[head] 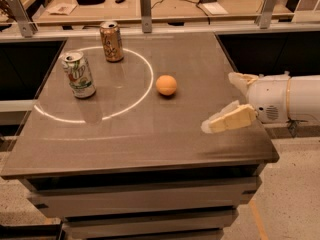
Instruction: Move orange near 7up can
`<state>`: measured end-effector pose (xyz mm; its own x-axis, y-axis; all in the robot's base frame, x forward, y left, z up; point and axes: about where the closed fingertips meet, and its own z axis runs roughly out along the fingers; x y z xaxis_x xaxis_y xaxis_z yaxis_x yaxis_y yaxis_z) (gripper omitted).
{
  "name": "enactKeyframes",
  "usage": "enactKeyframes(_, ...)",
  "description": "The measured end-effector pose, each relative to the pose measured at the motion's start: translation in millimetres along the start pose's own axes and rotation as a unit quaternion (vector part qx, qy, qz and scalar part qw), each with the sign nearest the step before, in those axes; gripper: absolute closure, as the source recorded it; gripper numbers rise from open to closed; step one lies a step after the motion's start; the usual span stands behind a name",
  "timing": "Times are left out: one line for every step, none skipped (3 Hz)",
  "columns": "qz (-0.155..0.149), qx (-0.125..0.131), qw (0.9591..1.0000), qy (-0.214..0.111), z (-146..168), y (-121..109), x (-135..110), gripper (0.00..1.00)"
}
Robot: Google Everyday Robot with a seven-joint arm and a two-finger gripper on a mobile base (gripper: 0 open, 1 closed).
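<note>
At the right edge of the desk you had the gripper hovering, jaws released and empty — likely readied for the orange, which sat mid-desk, well apart from the 7up can at the left.

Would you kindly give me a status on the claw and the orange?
Claw open, empty, over table's right edge. Orange mid-table, apart from 7up can. Nothing between them.

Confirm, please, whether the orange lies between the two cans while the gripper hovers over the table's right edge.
No: the camera view shows the orange right of both the 7up can and the brown-gold can. The open gripper does hover over the table's right edge.
</note>
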<state>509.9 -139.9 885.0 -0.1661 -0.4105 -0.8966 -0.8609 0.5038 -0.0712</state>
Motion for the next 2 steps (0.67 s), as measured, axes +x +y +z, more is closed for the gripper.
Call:
enactKeyframes(-0.023, 0.004, 0.9997, -0.011, 22.0, -11.1, 0.4, 0.0)
enactKeyframes(-0.034, 0.005, 0.9993, -0.013, 43.6, -24.8, -5.6, 0.0)
